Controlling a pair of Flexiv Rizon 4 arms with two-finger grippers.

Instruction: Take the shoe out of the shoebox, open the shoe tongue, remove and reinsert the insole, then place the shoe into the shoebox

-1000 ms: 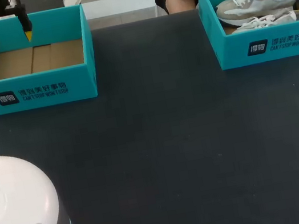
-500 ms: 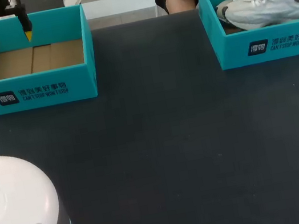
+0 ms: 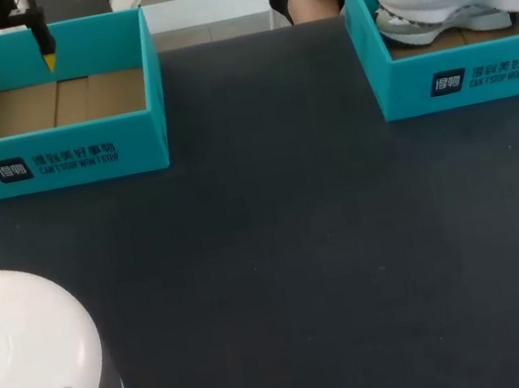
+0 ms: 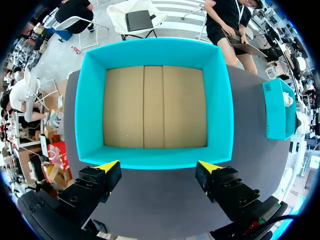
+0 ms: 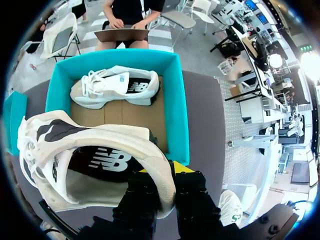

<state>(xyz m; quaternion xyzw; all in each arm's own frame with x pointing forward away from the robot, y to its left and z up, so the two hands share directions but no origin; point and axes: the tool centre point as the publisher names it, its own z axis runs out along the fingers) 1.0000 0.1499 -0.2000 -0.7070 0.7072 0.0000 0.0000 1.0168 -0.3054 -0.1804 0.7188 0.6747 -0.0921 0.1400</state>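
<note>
- The white-and-grey mesh sneaker (image 5: pixel 95 142) hangs raised above the rim of the right-hand teal cardboard shoebox (image 5: pixel 178 105), with its heel collar pinched between the right gripper's (image 5: pixel 161 173) yellow-tipped fingers.
- A matching second sneaker (image 5: pixel 114 88) stands upright inside that box.
- The left gripper (image 4: pixel 159 166), fingers spread wide, hovers over one wall of the left-hand teal box (image 4: pixel 89 100) on the dark table (image 3: pixel 280 251).
</note>
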